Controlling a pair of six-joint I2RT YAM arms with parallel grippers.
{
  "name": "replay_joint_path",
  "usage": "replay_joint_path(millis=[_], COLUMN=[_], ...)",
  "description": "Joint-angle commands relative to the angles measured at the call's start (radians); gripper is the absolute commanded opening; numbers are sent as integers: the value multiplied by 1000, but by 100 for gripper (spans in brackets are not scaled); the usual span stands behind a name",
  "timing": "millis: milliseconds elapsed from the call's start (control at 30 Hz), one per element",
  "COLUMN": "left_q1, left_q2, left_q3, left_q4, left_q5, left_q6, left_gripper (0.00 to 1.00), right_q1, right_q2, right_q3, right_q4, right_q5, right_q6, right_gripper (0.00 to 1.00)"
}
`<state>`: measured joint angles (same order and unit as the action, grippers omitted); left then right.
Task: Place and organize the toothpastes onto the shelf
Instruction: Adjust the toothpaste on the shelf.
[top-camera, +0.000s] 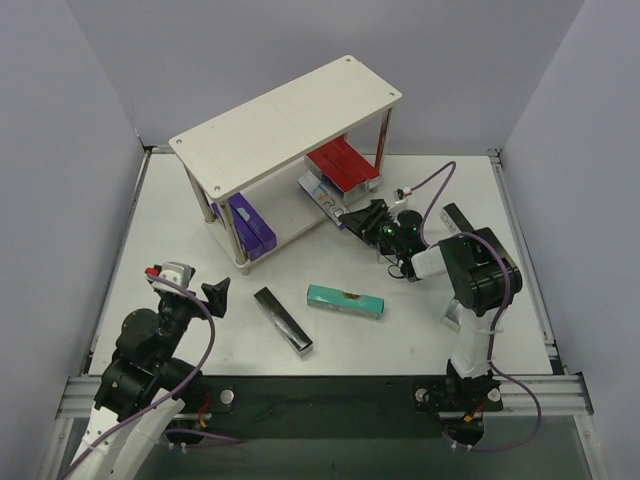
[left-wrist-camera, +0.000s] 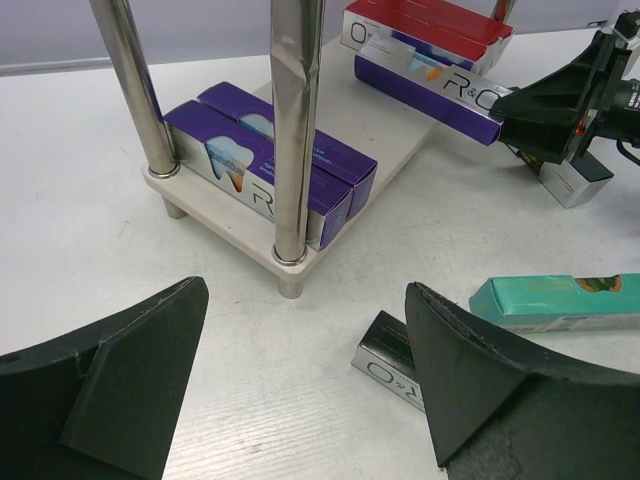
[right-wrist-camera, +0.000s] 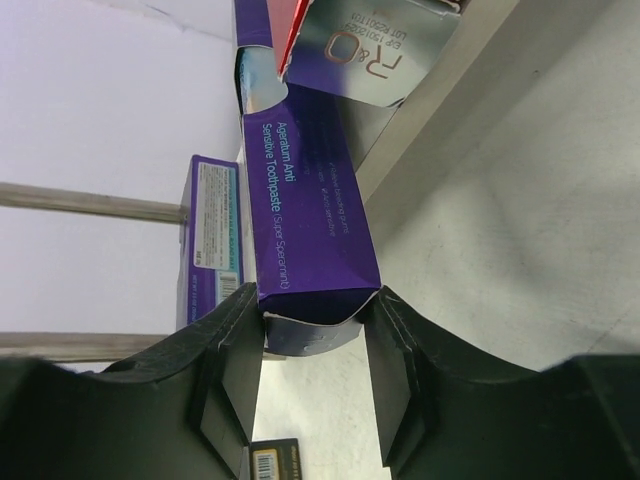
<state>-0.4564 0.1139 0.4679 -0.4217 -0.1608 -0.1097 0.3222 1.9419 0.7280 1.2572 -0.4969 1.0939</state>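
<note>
Pale lilac walls close in a white table (top-camera: 420, 320), and the shelf (top-camera: 290, 120) stands toward its far side, set at an angle. On the lower board, the left end carries a purple pair (left-wrist-camera: 270, 165) of cartons lying side by side. The right end carries the red cartons (top-camera: 342, 165).

Just beside the red ones, on their near side, lies the purple carton (right-wrist-camera: 310, 210). Its length runs across the lower board from back to front and its near end juts out past the board's edge over the table. The right gripper (right-wrist-camera: 312, 350) reaches in from the right and is clamped on that jutting end. One finger (right-wrist-camera: 230, 370) presses the carton's upper face and the other presses its lower face. Only the last stretch of the carton sits between them, and the end flap there looks slightly dented. Whether the carton's weight rests on the board or is lifted off it cannot be told.

The left gripper (top-camera: 190, 287) hovers over the near left of the table with its fingers (left-wrist-camera: 120, 390) spread wide, gripping nothing. It points toward the shelf's near-left leg. A black carton (top-camera: 283, 320) lies flat on the table just to the right of it, its silver end close to the right-hand finger. A teal carton (top-camera: 345, 300) lies flat a little further right, near the table's middle. Both are apart from the shelf.
</note>
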Motion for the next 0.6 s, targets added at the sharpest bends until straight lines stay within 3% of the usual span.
replay_joint_path(millis=[0, 133, 300, 567], left_q1=[5, 5, 7, 9], left_q2=[7, 10, 15, 13], left_q3=[2, 0, 2, 2], left_q4=[54, 55, 58, 57], left_q5=[0, 3, 13, 17], left_q6=[11, 11, 13, 13], left_gripper=[91, 91, 91, 91], right_q1=[30, 113, 270, 506], right_q2=[-70, -171, -291, -278], right_q3=[13, 14, 88, 203], right_q4=[46, -155, -477, -602], right_q5=[-37, 23, 283, 681], right_q6=[-144, -356, -699, -1003], right_gripper=[31, 31, 31, 31])
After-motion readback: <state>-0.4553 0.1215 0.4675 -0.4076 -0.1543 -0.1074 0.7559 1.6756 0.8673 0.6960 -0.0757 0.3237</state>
